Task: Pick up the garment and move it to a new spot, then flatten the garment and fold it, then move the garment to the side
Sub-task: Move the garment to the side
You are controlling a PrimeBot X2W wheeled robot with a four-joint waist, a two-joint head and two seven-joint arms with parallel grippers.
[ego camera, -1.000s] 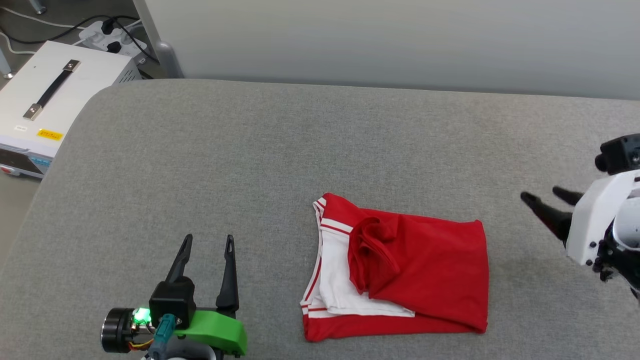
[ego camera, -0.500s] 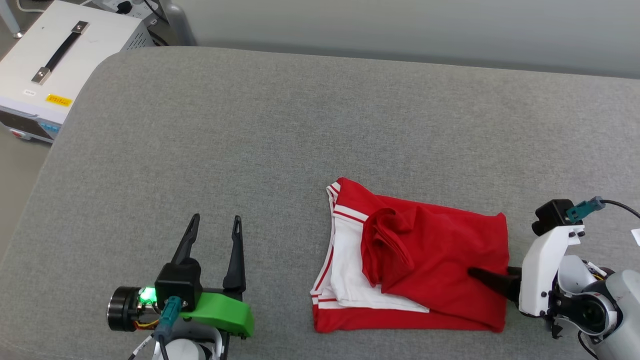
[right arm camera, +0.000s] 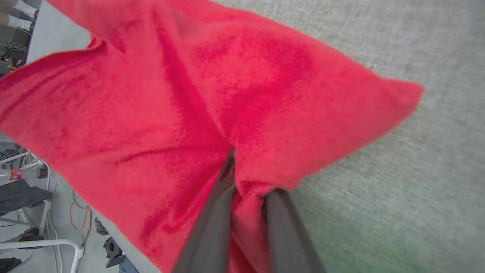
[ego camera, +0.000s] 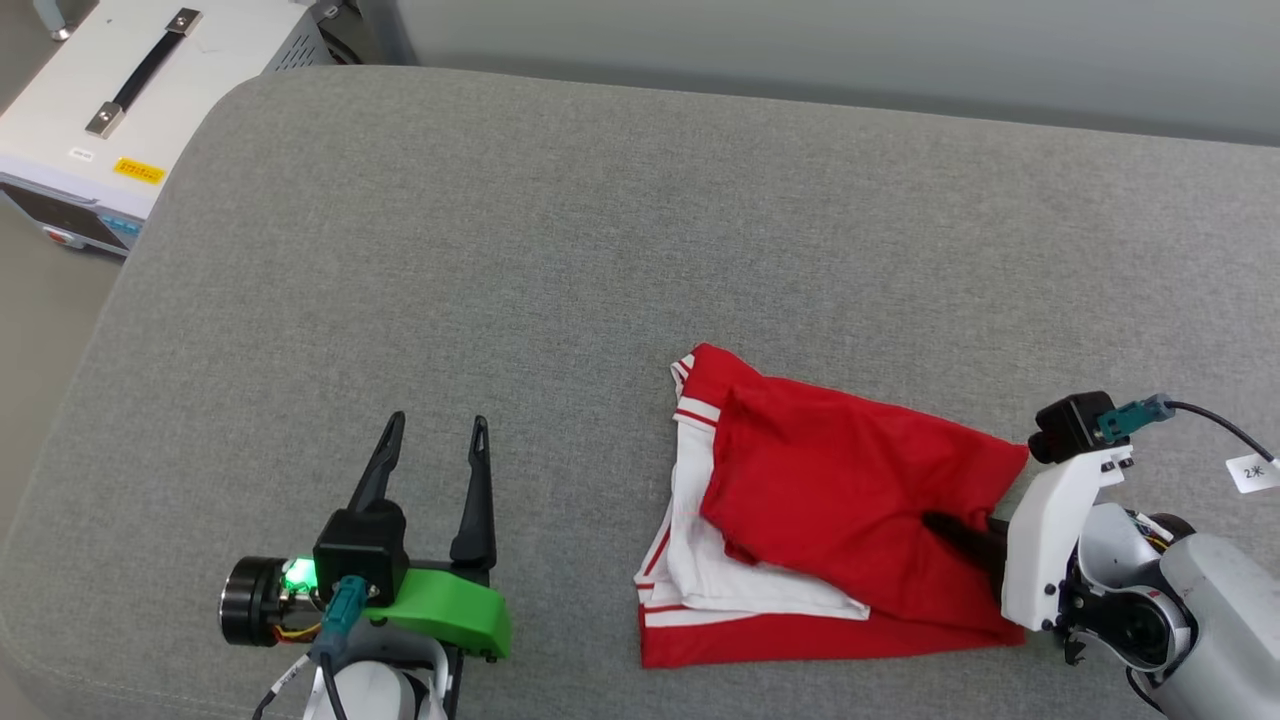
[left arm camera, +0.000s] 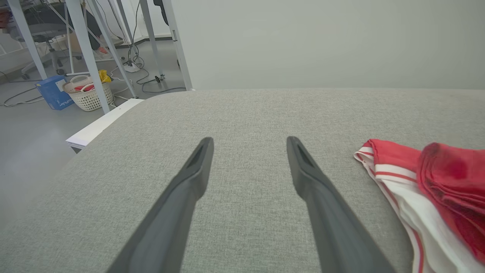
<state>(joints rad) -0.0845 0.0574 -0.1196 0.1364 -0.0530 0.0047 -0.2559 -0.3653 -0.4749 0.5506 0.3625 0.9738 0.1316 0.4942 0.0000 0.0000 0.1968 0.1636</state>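
The garment (ego camera: 840,490) is a folded red shirt with white, red-striped parts at its left side, lying on the grey padded surface (ego camera: 600,250) right of centre. My right gripper (ego camera: 945,525) reaches in from the right and is shut on a bunch of red cloth near the garment's right edge. In the right wrist view the garment (right arm camera: 189,94) puckers around my right gripper (right arm camera: 246,182), and its fingers (right arm camera: 212,220) pinch the fabric. My left gripper (ego camera: 435,440) stands open over bare surface to the garment's left. From the left wrist, my left gripper (left arm camera: 250,144) holds nothing, with the garment (left arm camera: 416,178) at the right.
A white box with a black handle (ego camera: 110,90) stands beyond the surface's far-left corner. A pale wall (ego camera: 800,40) runs behind the surface. Table legs, a basket (left arm camera: 85,96) and a blue box (left arm camera: 55,91) stand on the floor to the left.
My right gripper came in from the right, slid onto the garment and shut on its red cloth, which now bunches and lifts at the right edge. The head camera shifted. The left gripper stayed put.
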